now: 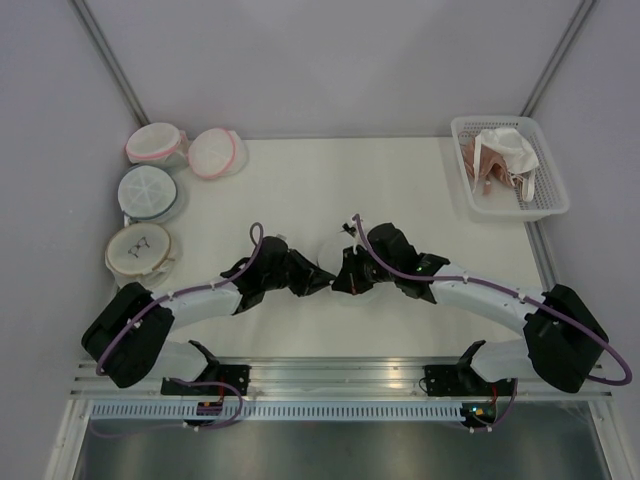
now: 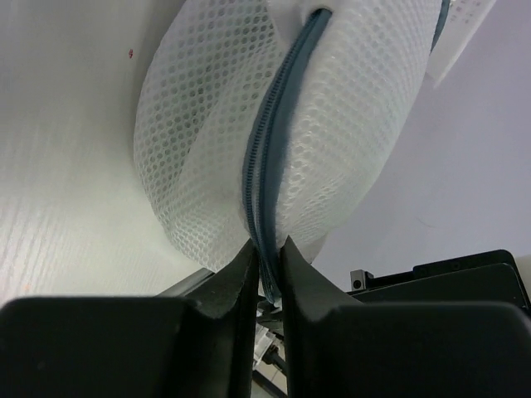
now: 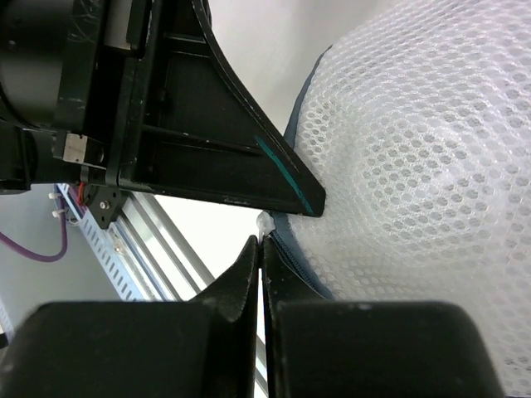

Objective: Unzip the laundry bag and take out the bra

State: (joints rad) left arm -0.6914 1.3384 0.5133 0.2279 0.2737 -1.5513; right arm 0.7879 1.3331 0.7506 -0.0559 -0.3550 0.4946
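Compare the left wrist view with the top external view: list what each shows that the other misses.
Only left wrist: the grey-blue zip running down the white mesh, its lower end pinched in the left claw. Only top external: four other round bags at the left, a white basket of garments at the far right, and both arms. Both: the laundry bag and the left claw.

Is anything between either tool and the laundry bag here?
Nothing visible does. The left tool pinches the bag's zip rim; the right tool is shut on the rim's edge beside it.
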